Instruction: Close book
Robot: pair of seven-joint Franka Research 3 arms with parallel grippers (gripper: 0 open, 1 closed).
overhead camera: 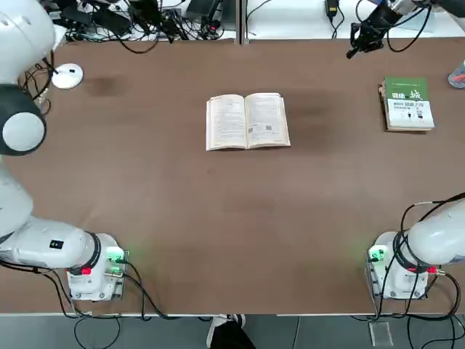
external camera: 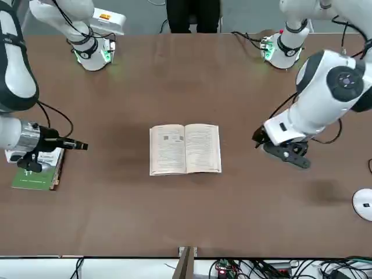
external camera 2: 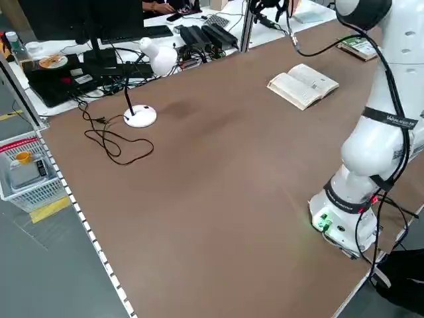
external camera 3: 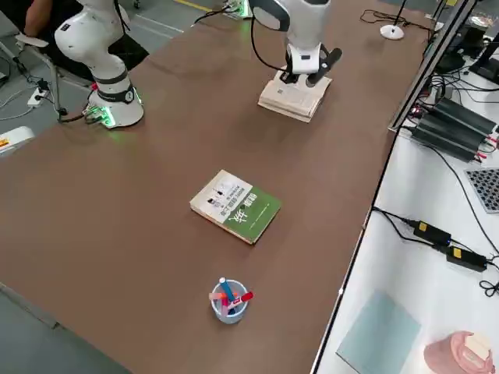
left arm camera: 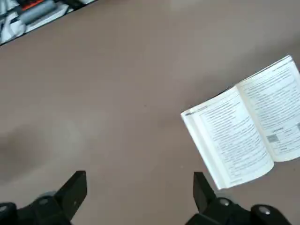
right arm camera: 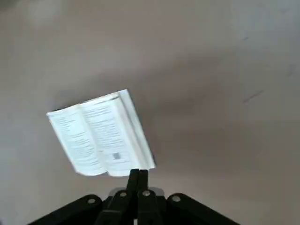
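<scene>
Brown laminate table [overhead camera: 232, 240], matte, faintly smudged, spanning nearly the whole top view. Open book [overhead camera: 248, 121] lying flat, white text pages up, just above centre of that frame; cover face down and so hidden, print too small to read. Left gripper [left arm camera: 139, 197] seen only in part: two dark fingertips rising from the bottom edge of the left wrist view, set wide apart, nothing between them, the book toward the right edge of that frame. Same gripper [external camera: 282, 150] at centre right of the front view, above the table, right of the book and apart from it. Right gripper [right arm camera: 138, 180] at bottom centre of the right wrist view, fingers pressed together on nothing, tips overlapping the book's near edge in that frame; contact with the pages not discernible. Both arms cut off by frame edges in the top view. Green-and-white book [overhead camera: 407, 104] closed at upper right of the top view; cup of pens [external camera 3: 228, 301] at lower centre of the right side view. Round white lamp base [overhead camera: 67, 75] at upper left of the top view. Beyond the table's far edge, tangled black cables [overhead camera: 145, 22]. Person's shoe [overhead camera: 225, 331] at the bottom edge, rest of the person cropped.
</scene>
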